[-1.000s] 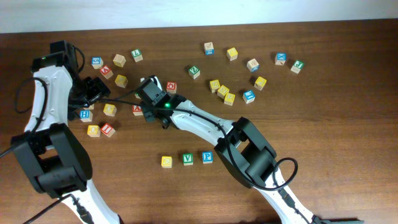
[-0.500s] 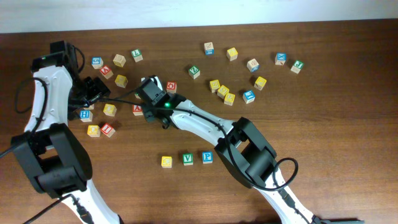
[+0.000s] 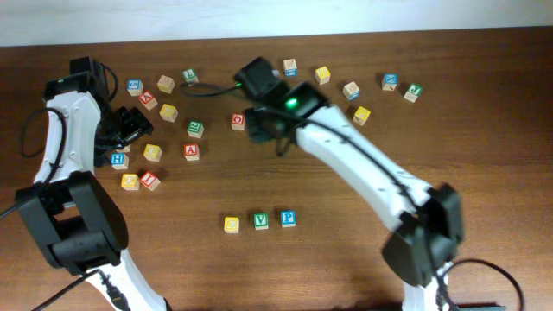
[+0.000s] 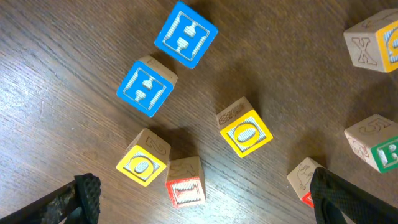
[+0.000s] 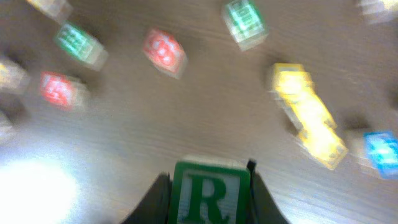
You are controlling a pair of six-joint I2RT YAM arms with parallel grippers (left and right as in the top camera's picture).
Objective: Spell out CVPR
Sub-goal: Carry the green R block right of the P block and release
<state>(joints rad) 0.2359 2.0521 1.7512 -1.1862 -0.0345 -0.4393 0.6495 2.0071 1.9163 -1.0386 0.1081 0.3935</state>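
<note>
Wooden table (image 3: 501,155), three-cube row (image 3: 260,220), one R cube (image 5: 208,191) in right jaws

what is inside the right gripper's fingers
The green R cube, clamped in the right gripper. Its lower part runs off the wrist picture, and from overhead I cannot make it out under the arm.
</note>
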